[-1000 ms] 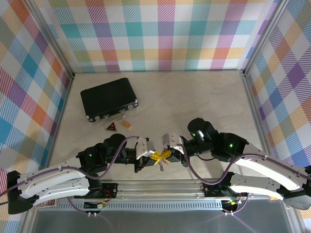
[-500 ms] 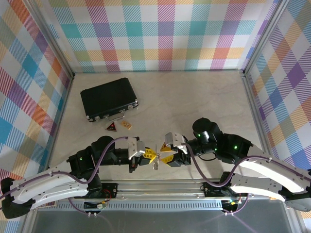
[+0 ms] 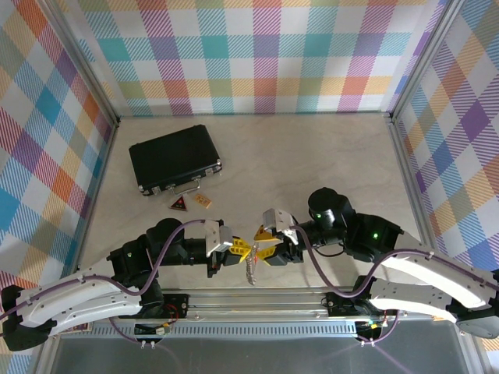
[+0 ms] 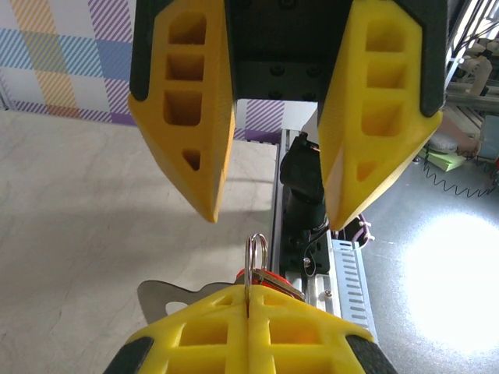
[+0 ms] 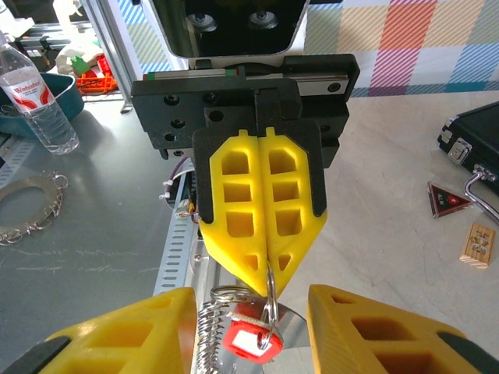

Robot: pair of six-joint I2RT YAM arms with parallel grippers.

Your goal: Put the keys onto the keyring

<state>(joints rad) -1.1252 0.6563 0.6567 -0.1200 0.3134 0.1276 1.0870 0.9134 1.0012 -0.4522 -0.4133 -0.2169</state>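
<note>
Keyring: thin wire loop (red-headed key)

Open tabletop behind and right, black case and tags back-left, left tool and right tool tip to tip

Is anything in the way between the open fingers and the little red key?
Nothing visible is. The red-headed key hangs from a thin wire ring pinched by the left gripper, facing the open fingers of the right gripper. A wire coil hangs beside it, not in front.
</note>
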